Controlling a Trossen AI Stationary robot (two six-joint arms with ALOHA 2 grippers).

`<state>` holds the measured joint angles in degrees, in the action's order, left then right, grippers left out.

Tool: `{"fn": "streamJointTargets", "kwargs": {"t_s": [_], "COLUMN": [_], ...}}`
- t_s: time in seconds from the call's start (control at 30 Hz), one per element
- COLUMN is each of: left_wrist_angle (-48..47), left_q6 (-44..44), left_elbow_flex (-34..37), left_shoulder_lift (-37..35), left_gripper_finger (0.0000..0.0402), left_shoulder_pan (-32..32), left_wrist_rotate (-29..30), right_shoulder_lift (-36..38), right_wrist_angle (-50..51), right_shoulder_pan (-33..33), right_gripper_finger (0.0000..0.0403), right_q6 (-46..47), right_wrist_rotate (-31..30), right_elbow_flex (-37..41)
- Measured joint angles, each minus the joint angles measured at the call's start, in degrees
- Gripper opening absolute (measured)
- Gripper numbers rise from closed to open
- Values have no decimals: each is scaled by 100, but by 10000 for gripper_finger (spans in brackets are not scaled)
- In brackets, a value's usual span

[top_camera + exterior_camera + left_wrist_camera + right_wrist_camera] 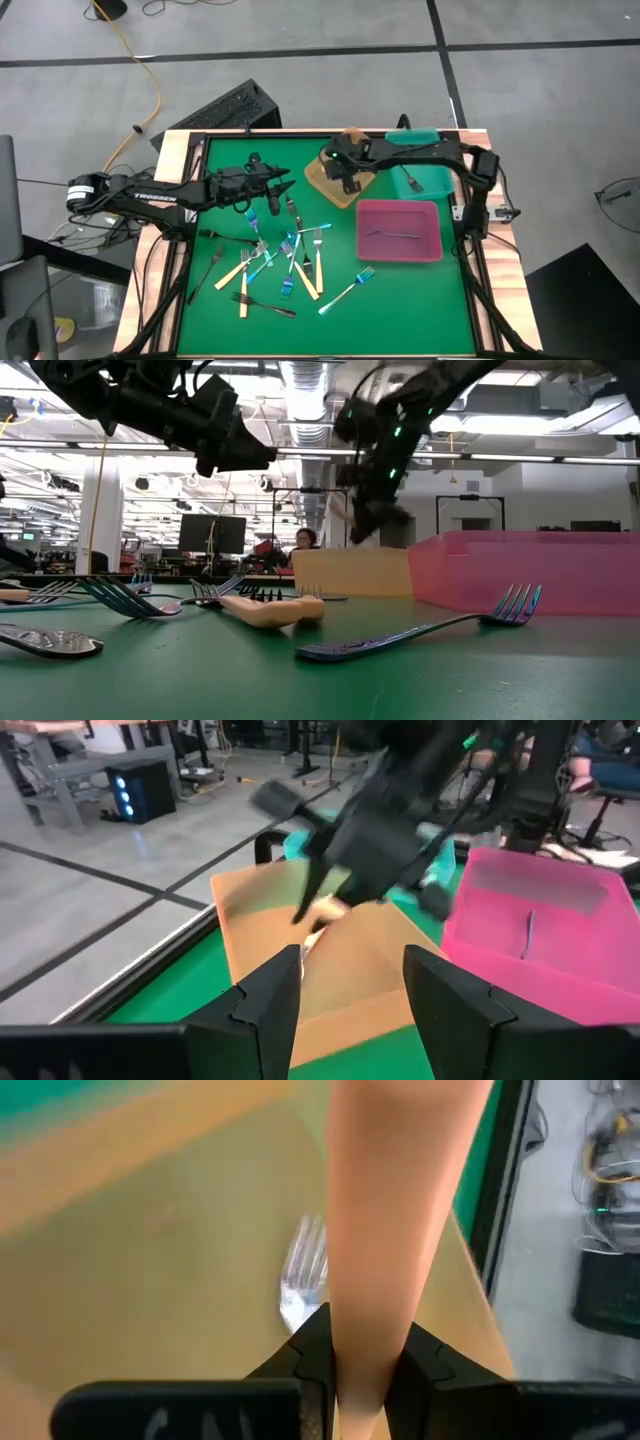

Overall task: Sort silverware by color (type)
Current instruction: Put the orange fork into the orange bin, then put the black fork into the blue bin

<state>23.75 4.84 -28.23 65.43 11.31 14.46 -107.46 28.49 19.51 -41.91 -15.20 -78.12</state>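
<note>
Several forks point(285, 262), cream-handled, iridescent blue and black, lie scattered on the green mat. My right gripper point(347, 177) hangs over the orange tray point(325, 183), shut on a cream-handled fork point(385, 1230). Silver tines point(303, 1275) show beside that handle, down at the tray floor. My left gripper point(283, 188) hovers open and empty over the far part of the fork pile, left of the orange tray; its fingers point(270, 1005) point at the tray. One iridescent fork point(396, 234) lies flat in the pink tray point(432, 250). My right gripper pinches the cream handle point(365, 1315) of a fork between its two fingers, which lie across the handle. The handle runs on ahead of the fingers over the orange tray. Whether its far end rests on the tray cannot be seen.
The teal tray point(420, 182) sits at the far right, partly under my right arm. The pink tray lies right of the pile. In the low view an iridescent fork point(420, 630) and a cream handle point(270, 610) lie near. A wooden rim point(180, 150) frames the mat.
</note>
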Motion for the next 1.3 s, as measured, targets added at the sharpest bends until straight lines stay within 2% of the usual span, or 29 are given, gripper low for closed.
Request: {"fn": "streamJointTargets", "kwargs": {"t_s": [0.2, 0.47, 0.83, 0.9, 1.1, 1.3], "left_wrist_angle": [-91, -87, -132, -134, -131, -134], "left_q6": [39, 20, 19, 35, 41, 43], "left_elbow_flex": [0, 0, 0, 0, 0, 0], "left_shoulder_lift": [2, 2, 2, 2, 2, 2], "left_gripper_finger": [162, 162, 162, 162, 162, 162], "left_shoulder_pan": [2, 4, 23, 48, 59, 59], "left_wrist_rotate": [17, 127, 133, 133, 138, 138], "right_shoulder_lift": [-187, -423, -723, -726, -734, -744], "right_wrist_angle": [384, 540, 807, 805, 799, 763], "right_shoulder_pan": [63, 91, 72, 73, 74, 74], "right_gripper_finger": [75, 75, 75, 91, 182, 201], "right_q6": [-71, -276, -316, -314, -142, -34], "right_wrist_rotate": [93, 784, 803, 809, 821, 814], "right_elbow_flex": [-18, -29, -40, -40, -36, -74]}}
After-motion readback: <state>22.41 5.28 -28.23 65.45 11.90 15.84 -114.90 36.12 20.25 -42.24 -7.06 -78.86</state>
